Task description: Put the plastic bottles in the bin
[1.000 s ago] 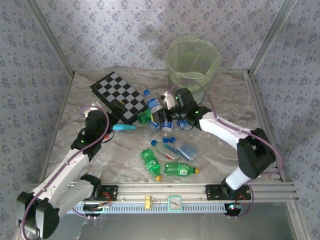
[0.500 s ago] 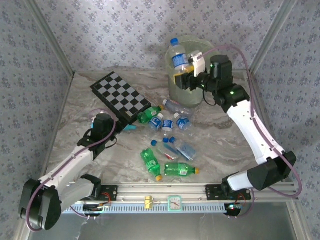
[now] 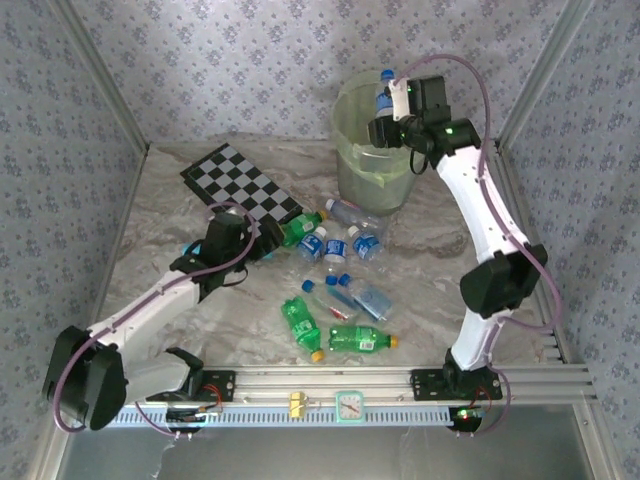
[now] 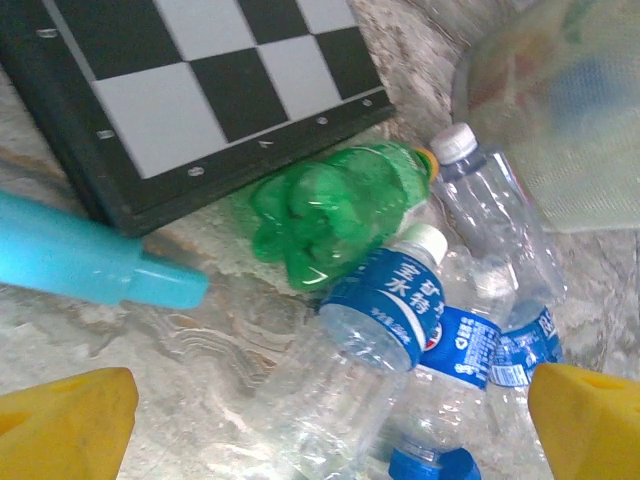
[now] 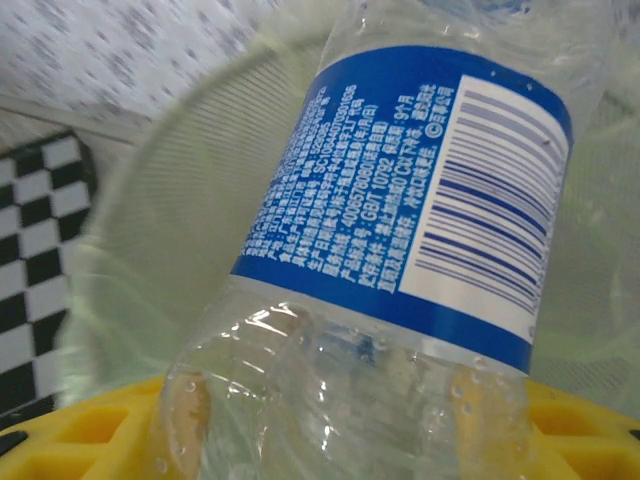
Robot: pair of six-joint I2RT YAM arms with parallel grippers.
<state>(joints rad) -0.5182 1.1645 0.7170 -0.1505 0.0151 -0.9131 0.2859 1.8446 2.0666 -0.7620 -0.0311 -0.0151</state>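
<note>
plastic bottles point(image 3: 336, 246), clear with blue labels and green with yellow caps, lie on the marbled table point(image 3: 150, 200) near the round pale yellow-green translucent bin point(image 3: 372, 175). one clear blue-capped bottle point(image 3: 384, 92) is clamped in the right gripper point(image 3: 385, 125) above the bin's mouth; its contents are too blurred to tell. the left gripper point(image 3: 260, 243) hangs wide open, empty, near a green bottle point(image 4: 330, 210) by the checkered board point(image 4: 200, 80).

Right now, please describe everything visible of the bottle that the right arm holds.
The bottle is clear, thin, dimpled plastic with a blue cap and a blue label carrying white print and a barcode. The jaws of the right gripper clamp its lower body, holding it roughly upright, cap up, over the bin.
</note>
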